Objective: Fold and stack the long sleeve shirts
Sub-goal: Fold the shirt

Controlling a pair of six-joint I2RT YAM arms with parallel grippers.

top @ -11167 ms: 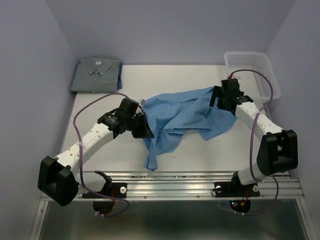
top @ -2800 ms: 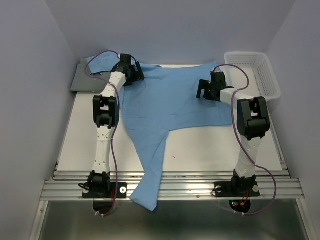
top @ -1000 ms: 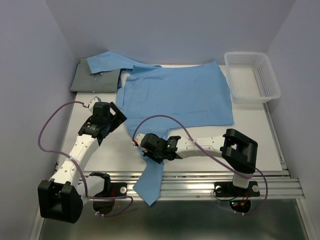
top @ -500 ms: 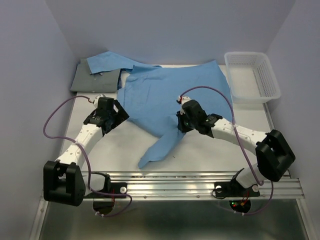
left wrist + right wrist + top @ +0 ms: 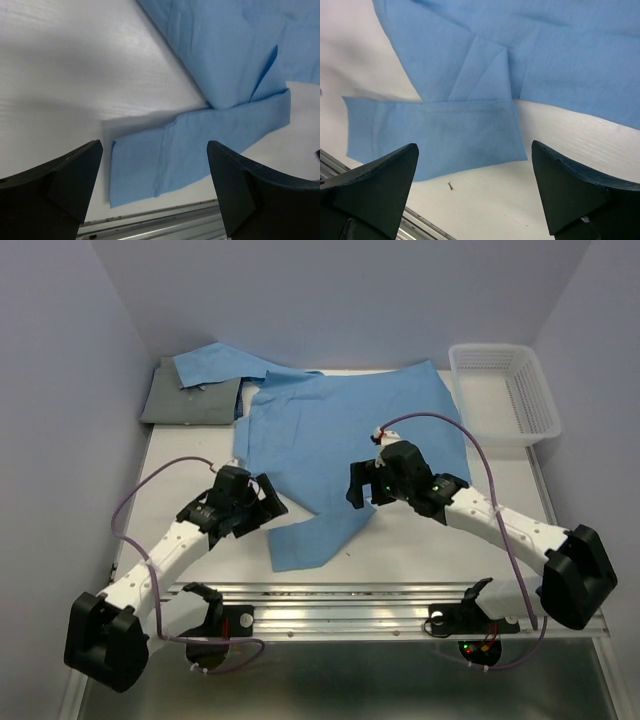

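Note:
The light sky-blue long sleeve shirt (image 5: 350, 430) lies spread flat across the table's middle. One sleeve (image 5: 215, 363) drapes over the folded grey shirt (image 5: 185, 402) at the back left. Its other sleeve (image 5: 315, 535) lies bent on the table near the front, with its cuff end (image 5: 150, 165) flat. My left gripper (image 5: 270, 505) hangs open just left of that sleeve, holding nothing. My right gripper (image 5: 358, 492) is open above the sleeve's bend (image 5: 485, 70), with nothing between its fingers. Both wrist views show the sleeve lying loose below the jaws.
A white mesh basket (image 5: 505, 390) stands at the back right. Bare white table (image 5: 450, 540) shows to the right of the sleeve. The metal rail (image 5: 350, 600) runs along the near edge. Purple walls close in the back and sides.
My right gripper opened and dropped the sleeve, which now lies flat on the table near the front. The left arm swung right, toward the sleeve.

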